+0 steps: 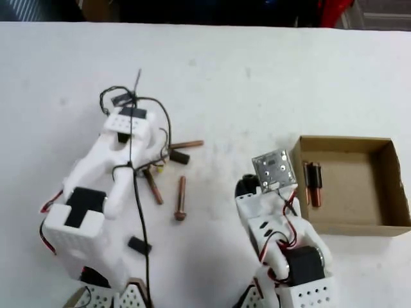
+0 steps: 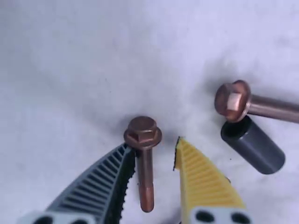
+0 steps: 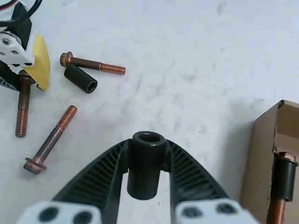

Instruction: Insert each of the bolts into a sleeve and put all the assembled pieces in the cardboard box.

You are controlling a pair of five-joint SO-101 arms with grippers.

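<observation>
Right hand (image 3: 145, 148) clenched on a black sleeve (image 3: 145, 170), bore empty, near the cardboard box (image 1: 350, 226). Desk (image 1: 257, 77): box sits at its right side with two assembled pieces (image 1: 313, 183) inside, so two done by my count. Left hand (image 2: 154, 147) released, fingers straddling a bolt (image 2: 145, 168) lying flat, not gripped. Two more loose: middle bolt (image 1: 181, 199), and far bolt (image 1: 186, 145) with a spare sleeve (image 1: 179, 157) just beside it. Left to do, I'd judge: three insertions, three drops. I count three sleeves outside the box for three bolts.
</observation>
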